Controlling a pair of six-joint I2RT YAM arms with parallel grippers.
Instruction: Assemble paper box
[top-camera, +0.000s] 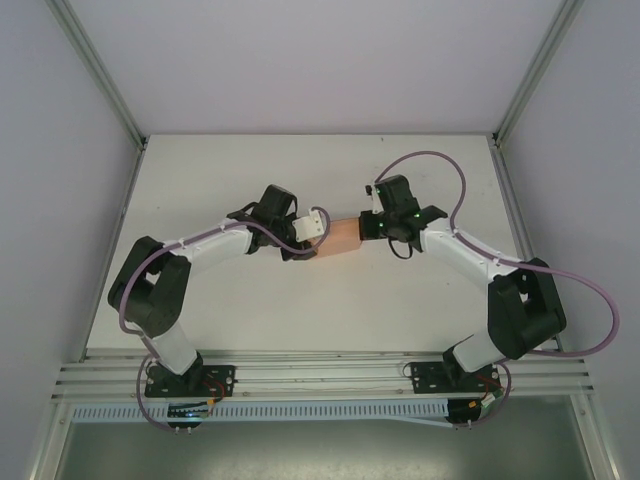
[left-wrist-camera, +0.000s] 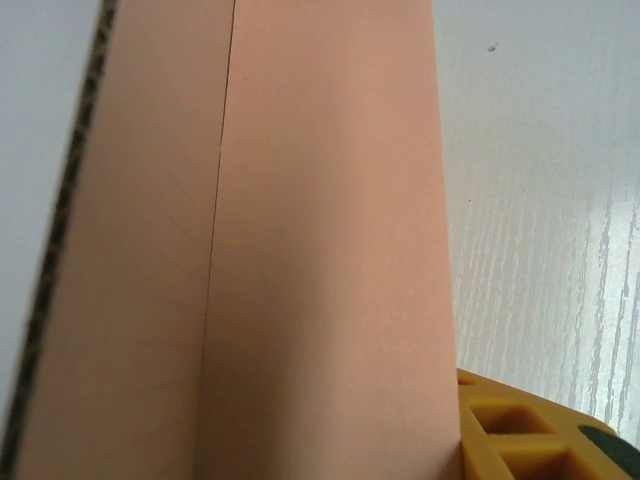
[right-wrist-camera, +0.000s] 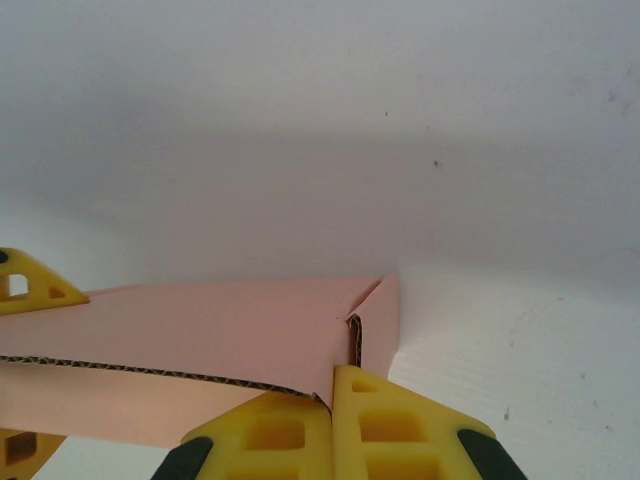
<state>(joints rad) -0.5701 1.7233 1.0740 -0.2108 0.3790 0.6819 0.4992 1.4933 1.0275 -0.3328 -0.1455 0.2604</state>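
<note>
The right pincer (right-wrist-camera: 333, 388) is fully closed, its two yellow fingers (right-wrist-camera: 400, 430) pressed together. Their tips sit against the near edge of the box (right-wrist-camera: 220, 325); whether any card is nipped between them cannot be told. The left pincer (top-camera: 322, 236) is partly closed and grips the box from the opposite end. In the right wrist view one of its fingers (right-wrist-camera: 25, 283) lies on the top face and the other shows just under the card.

There are two pincers and one box. The box is salmon-pink corrugated card, partly folded, with a short flap (right-wrist-camera: 378, 318) standing at one end and a crease running along one face. Its inside is hidden.

From above, the box hangs between the two pincers over the middle of the white table (top-camera: 300, 310).
</note>
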